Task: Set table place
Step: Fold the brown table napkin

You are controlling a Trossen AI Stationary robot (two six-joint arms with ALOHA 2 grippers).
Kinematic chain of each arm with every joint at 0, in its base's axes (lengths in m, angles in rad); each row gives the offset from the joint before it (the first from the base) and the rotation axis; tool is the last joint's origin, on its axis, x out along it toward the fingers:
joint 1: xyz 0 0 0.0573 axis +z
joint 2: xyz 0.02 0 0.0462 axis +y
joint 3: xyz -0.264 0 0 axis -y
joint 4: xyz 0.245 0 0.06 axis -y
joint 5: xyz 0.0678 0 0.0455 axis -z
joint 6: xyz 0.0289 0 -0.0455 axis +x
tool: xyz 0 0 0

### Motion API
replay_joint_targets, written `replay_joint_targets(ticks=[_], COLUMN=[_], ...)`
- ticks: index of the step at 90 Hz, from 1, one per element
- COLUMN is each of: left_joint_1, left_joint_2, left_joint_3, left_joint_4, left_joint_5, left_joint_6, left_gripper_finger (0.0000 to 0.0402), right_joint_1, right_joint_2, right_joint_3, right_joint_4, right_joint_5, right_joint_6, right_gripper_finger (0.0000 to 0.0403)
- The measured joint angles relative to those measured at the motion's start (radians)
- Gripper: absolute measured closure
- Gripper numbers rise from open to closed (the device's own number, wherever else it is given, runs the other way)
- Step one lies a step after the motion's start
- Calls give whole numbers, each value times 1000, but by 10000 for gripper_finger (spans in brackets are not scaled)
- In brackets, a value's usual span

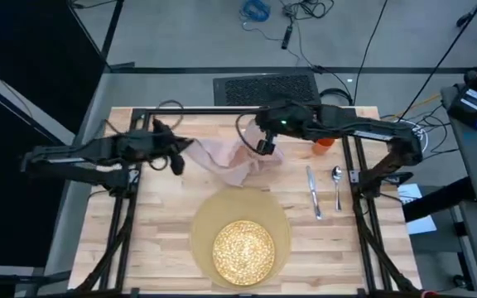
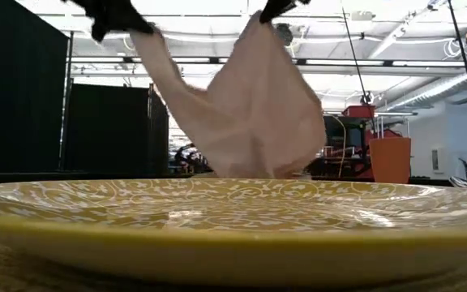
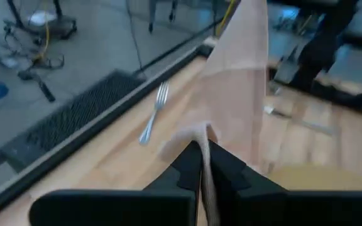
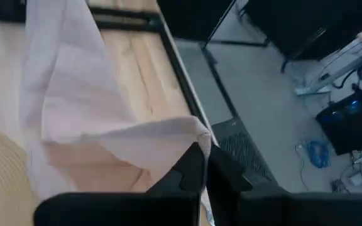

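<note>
Beyond the yellow speckled round plate [image 2: 233,215], both hands, left hand [image 1: 175,157] and right hand [image 1: 263,146], pinch the beige cloth napkin [image 1: 230,157] aloft over the far bench [image 1: 156,240], apparently spreading it; next, lowering it flat.

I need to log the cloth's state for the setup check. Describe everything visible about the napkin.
The napkin is a pale beige, soft cloth, held in the air between both arms at the table's far side. The left end effector pinches one corner and the right end effector pinches another, both shut on the fabric. Between them it sags in loose folds, its lowest part hanging down behind the yellow plate in the low view. Whether that low part touches the table cannot be told.
</note>
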Motion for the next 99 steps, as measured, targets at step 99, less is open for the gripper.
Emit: replay_joint_targets(ticks=[99], left_joint_1=[-270], left_joint_2=[-8], left_joint_3=[476], left_joint_4=[-139], left_joint_5=[176], left_joint_6=[-86], left_gripper_finger=[402], right_joint_1=[454], right_joint_2=[-106], right_joint_3=[292], right_joint_4=[-56], right_joint_5=[317], right_joint_6=[102], right_gripper_finger=[403])
